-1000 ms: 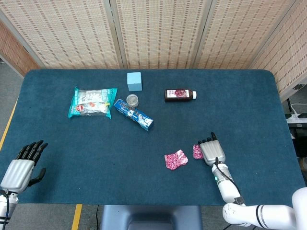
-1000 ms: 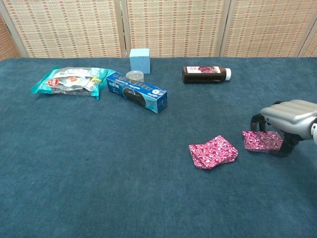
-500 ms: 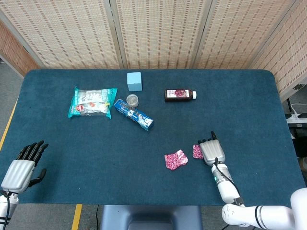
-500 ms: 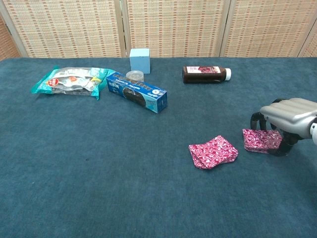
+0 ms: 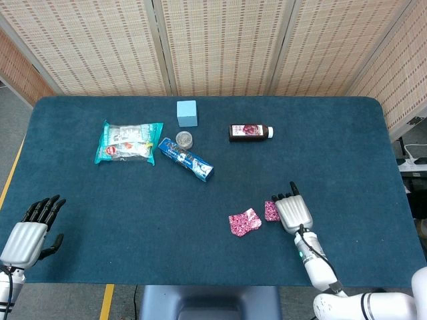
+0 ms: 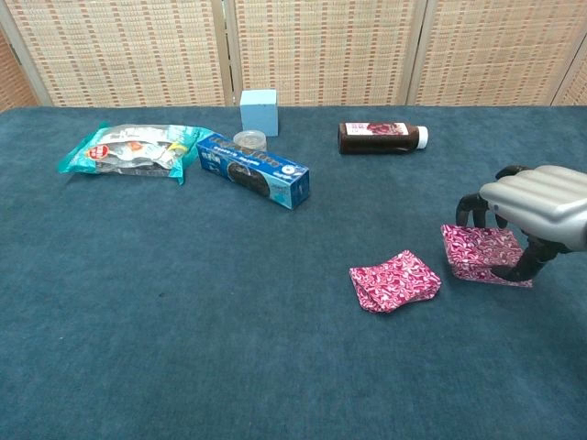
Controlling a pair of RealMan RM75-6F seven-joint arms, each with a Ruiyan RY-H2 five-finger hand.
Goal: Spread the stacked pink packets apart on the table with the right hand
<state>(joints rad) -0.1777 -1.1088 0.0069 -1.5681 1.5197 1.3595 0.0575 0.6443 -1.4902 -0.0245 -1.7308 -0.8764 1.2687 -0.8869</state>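
Woven reed screens back a counter (image 5: 347, 133) covered in dark teal cloth. Near its front right, the two pink packets already lie apart. One pink packet (image 6: 394, 280) rests flat. The other pink packet (image 6: 477, 252) stands tilted just beside it, grasped in the curled fingers of the right hand (image 6: 532, 206). The left hand (image 5: 30, 230) rests at the front left corner, released and holding nothing.

Judged risks: the held packet is slick foil caught only at its edge, so it may slip out and fall back onto its neighbour, or the fingers may drag the flat packet along on any leftward move. The dark bottle (image 5: 250, 131), blue carton (image 5: 187, 160), small jar (image 5: 185, 139), light blue block (image 5: 187, 113) and teal snack bag (image 5: 128, 142) lie well away from the packets.
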